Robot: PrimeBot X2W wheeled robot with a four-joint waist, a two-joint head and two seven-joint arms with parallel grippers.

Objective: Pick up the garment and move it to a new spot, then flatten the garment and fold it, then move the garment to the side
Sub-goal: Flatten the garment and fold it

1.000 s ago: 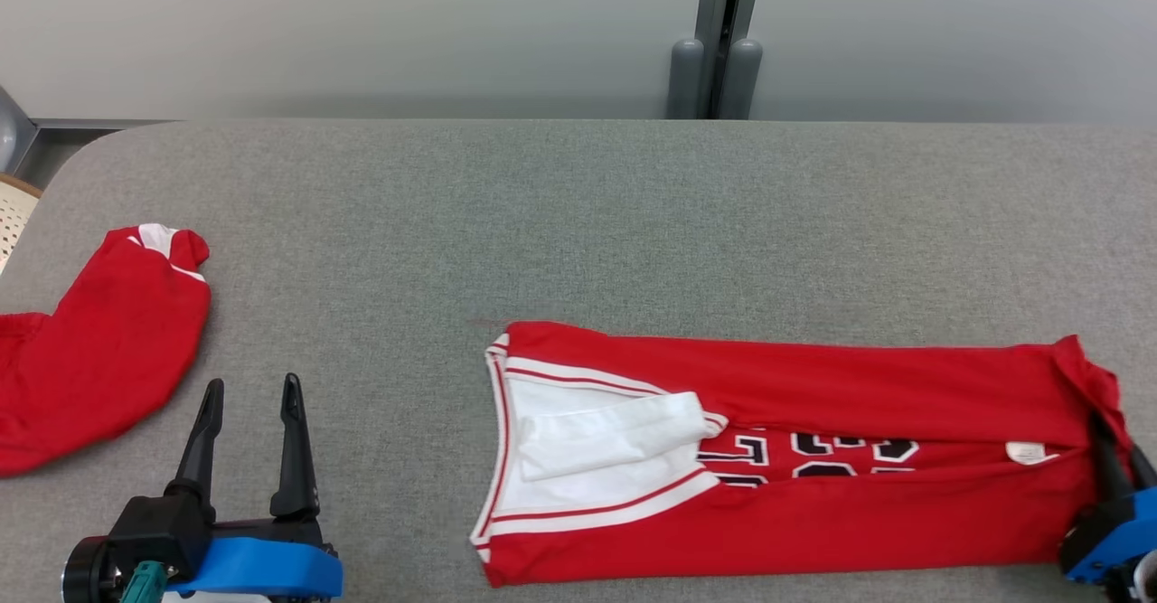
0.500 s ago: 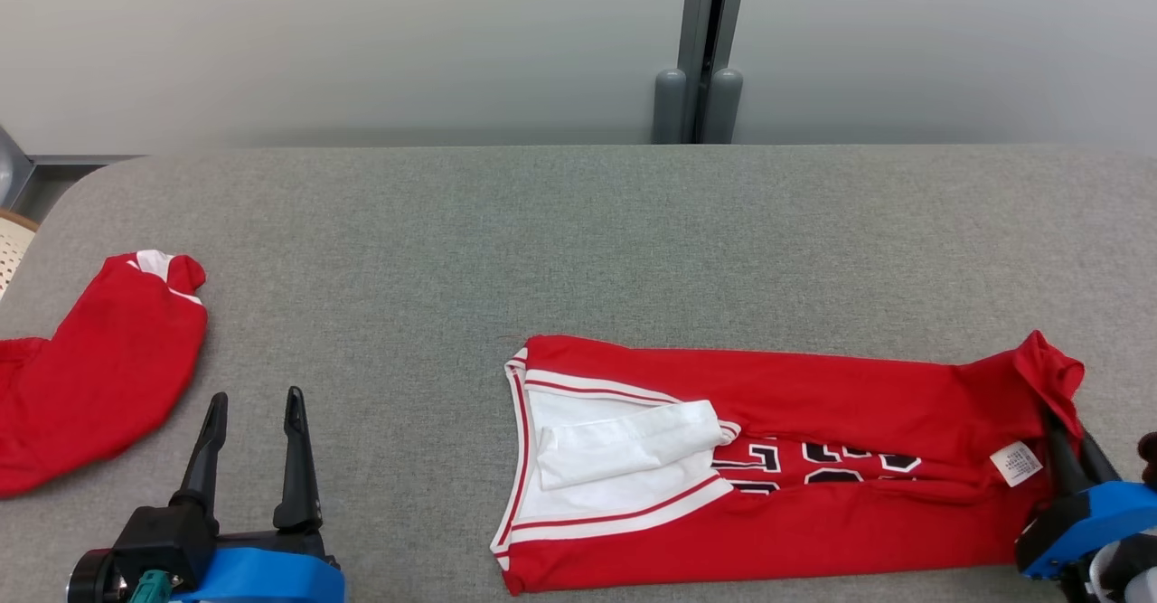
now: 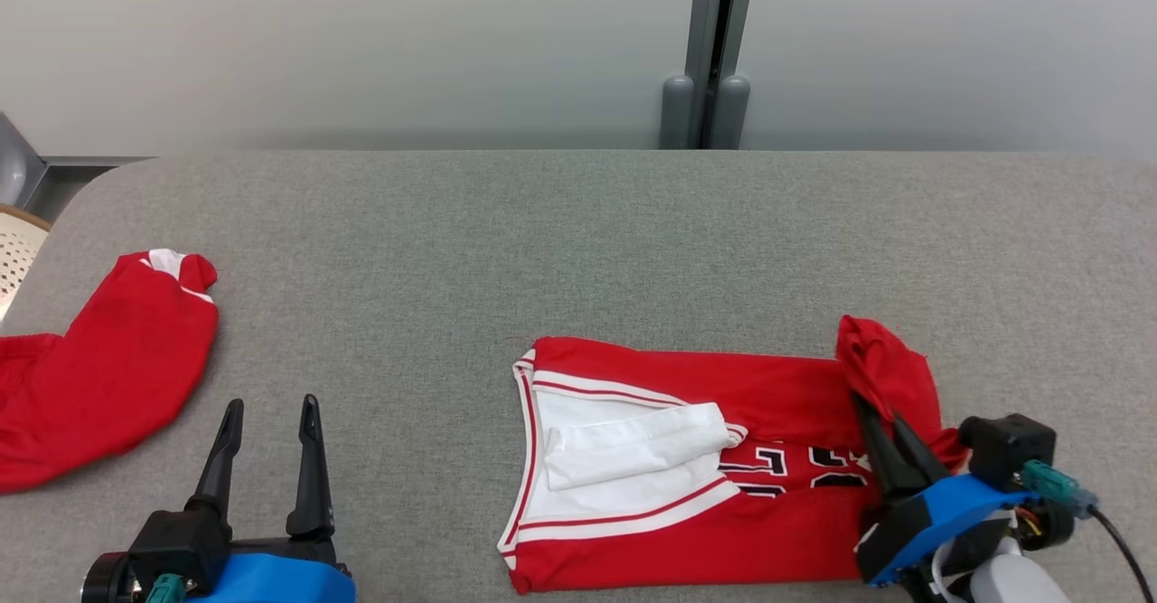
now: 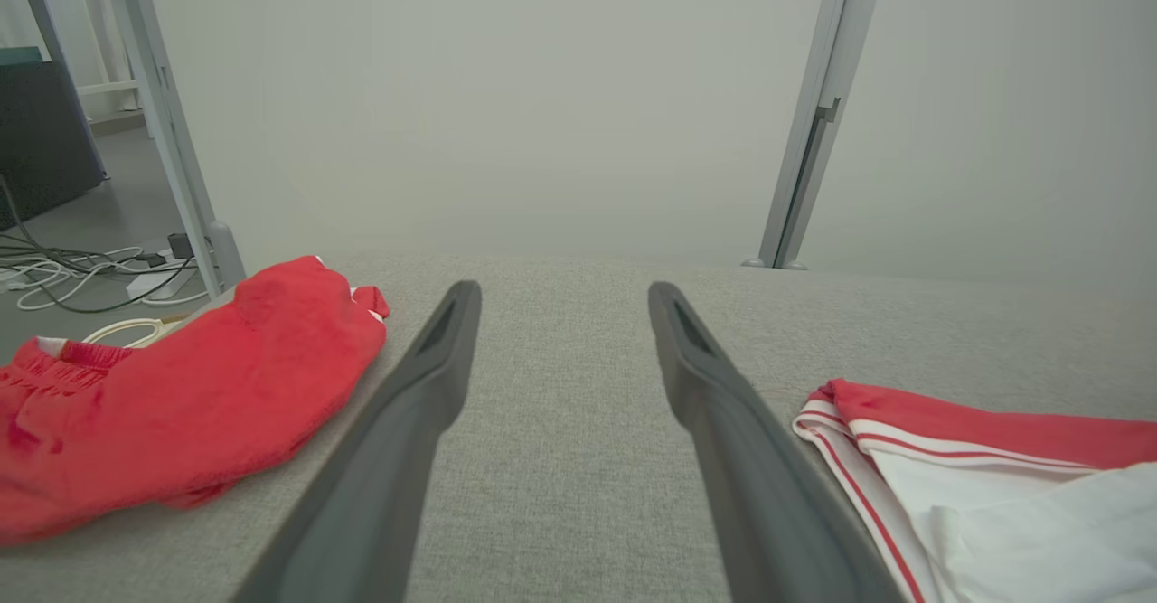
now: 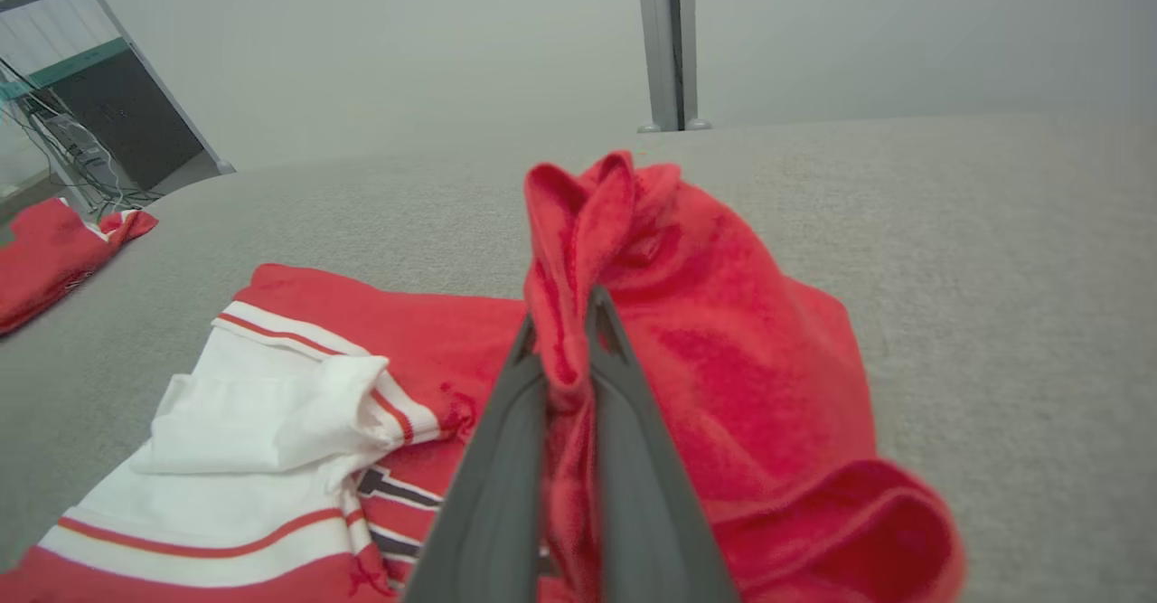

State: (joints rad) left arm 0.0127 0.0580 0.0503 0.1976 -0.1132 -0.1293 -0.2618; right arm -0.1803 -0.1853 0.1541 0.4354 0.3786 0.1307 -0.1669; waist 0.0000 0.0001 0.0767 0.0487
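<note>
The garment (image 3: 687, 476) is a red jersey with white trim and black lettering, folded lengthwise on the grey table (image 3: 578, 241), right of centre. My right gripper (image 3: 879, 413) is shut on its right end, which it holds raised and carried leftward over the rest; the pinched red cloth (image 5: 633, 250) bunches above the fingertips in the right wrist view. My left gripper (image 3: 271, 404) stands open at the lower left, holding nothing, between the two red pieces. The jersey's white-trimmed end (image 4: 904, 440) lies right of the left gripper's fingers (image 4: 425, 386).
A second red garment (image 3: 99, 368) lies at the table's left edge, also seen as a red heap (image 4: 181, 386) and far off (image 5: 54, 250). A grey post (image 3: 714, 51) stands behind the table. Cables (image 4: 81, 277) lie on the floor beyond the left edge.
My right gripper has moved left with the jersey's right end, lifting and folding it over toward the middle. The left gripper has stayed open in place. The head camera shifted slightly.
</note>
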